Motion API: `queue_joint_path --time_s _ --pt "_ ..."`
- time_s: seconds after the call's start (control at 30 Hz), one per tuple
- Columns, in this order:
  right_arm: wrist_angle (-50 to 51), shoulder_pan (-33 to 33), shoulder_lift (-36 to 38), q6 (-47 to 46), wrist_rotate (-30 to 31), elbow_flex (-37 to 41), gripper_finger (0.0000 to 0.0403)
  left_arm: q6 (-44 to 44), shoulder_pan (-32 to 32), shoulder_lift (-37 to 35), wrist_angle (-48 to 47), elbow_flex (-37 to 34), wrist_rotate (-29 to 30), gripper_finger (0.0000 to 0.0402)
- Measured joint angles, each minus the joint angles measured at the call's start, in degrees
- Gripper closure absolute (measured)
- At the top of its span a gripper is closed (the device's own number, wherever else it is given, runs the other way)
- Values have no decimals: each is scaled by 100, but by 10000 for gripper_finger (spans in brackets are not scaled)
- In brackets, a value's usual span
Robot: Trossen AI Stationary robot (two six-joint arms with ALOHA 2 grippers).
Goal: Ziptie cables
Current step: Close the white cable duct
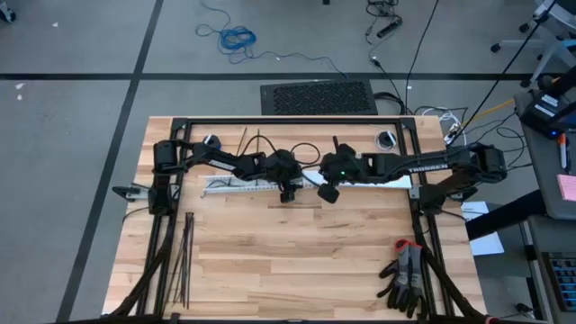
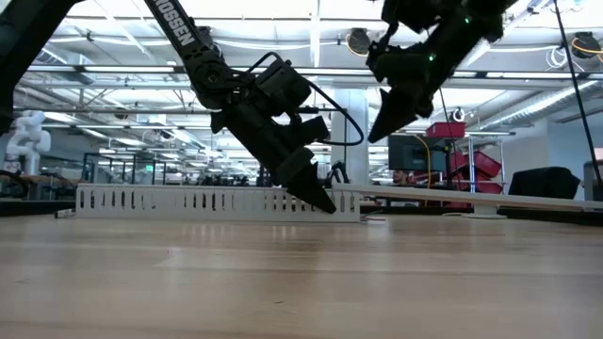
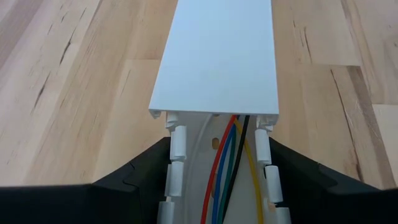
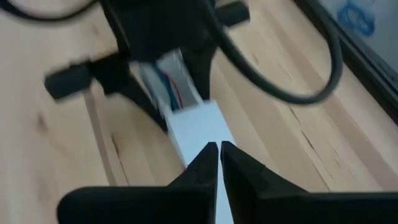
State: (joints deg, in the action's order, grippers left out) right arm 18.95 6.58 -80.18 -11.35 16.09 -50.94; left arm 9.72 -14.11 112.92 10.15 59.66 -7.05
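White plastic dominates the middle of the wooden table (image 1: 297,261): a long slotted channel (image 2: 188,201) lies across it, partly covered by a flat white lid (image 3: 217,56). The left gripper (image 1: 288,189) is down at the channel, its two dark fingers (image 3: 134,180) set on either side of the slotted walls, so the jaws clasp the channel at a middling width. Inside the open stretch run the cables (image 3: 227,168), thin coloured wires in red, blue, green, black and yellow, passing under the lid's end. The right gripper (image 2: 384,127) hangs above the channel, clear of the table, just beside the left one; its fingertips (image 4: 208,155) are pinched almost together with only a sliver between them, and nothing is held. Below it lies the white lid. The zipties (image 1: 184,256), thin black strips, lie in a loose bunch near the table's left front corner, well apart from both grippers. A pair of gloves (image 1: 405,274) rests near the right front corner.
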Motion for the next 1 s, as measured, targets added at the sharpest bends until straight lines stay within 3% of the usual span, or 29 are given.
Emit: queue_joint_path --time_s 0.13,0.3,1.0 --pt "-1257 56 -58 -28 -240 532 400 -30 0 -1 3 -3 -3 173" --pt "-2066 135 -398 -55 -424 811 402 -37 0 -2 5 -5 -7 173" --pt "-2990 278 -1627 -242 -985 798 403 -39 0 0 83 -11 -2 173"
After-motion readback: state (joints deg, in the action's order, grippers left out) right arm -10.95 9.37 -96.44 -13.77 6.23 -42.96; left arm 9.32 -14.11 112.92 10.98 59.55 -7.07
